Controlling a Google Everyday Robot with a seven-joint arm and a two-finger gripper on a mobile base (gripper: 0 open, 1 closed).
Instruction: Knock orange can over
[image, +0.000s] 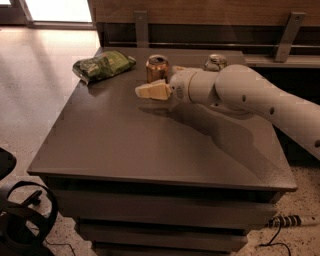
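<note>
The orange can (157, 68) stands upright on the grey table (125, 145) near its far edge; it is shiny orange-gold with a silver top. My gripper (148, 91) has pale cream fingers and hovers just in front of the can and level with its lower part in the picture, pointing left. It holds nothing. The white arm (250, 97) reaches in from the right.
A green chip bag (102, 65) lies at the far left of the table. A second can (215, 62) with a silver top stands behind the arm at the far right. A wall with metal brackets runs behind the table. Dark equipment (20, 215) sits on the floor at lower left.
</note>
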